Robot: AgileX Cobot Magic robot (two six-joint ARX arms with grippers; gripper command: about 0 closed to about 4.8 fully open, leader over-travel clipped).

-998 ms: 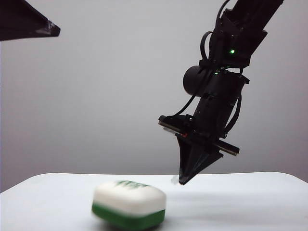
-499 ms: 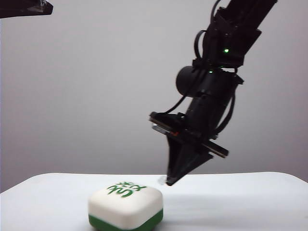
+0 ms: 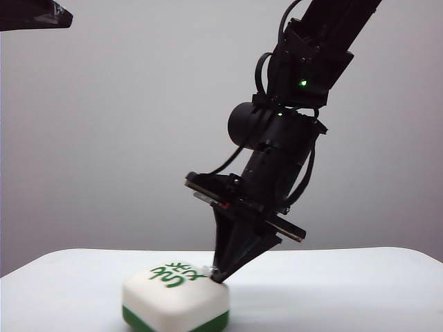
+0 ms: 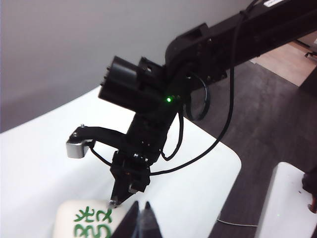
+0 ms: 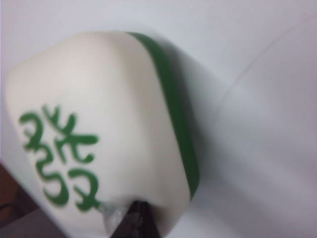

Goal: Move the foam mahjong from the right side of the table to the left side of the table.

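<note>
Right pincer [image 3: 220,277] reaches down at a slant from the upper right of the exterior view, with its tip touching the right rear edge of the foam mahjong's [image 3: 175,299] top face. The fingers come together to a single dark point – closed, nothing clamped between them. In the right wrist view the same tip [image 5: 136,218] shows as a narrow dark wedge against the white side of the block [image 5: 104,119], near the printed character.

The block lies flat on the white worktop [image 3: 346,290], left of centre in the exterior view and close to the front edge. White layer and green character face up, dark green base down against the surface.

Left pincer [image 4: 141,220] – only the tips enter the left wrist view, two dark fingers [image 4: 132,221] close together with a thin gap. They hover high above the worktop [image 4: 29,163], well apart from the block. In the exterior view only a dark piece of the left arm [image 3: 34,14] shows, high in the upper left corner, well away from the block.
</note>
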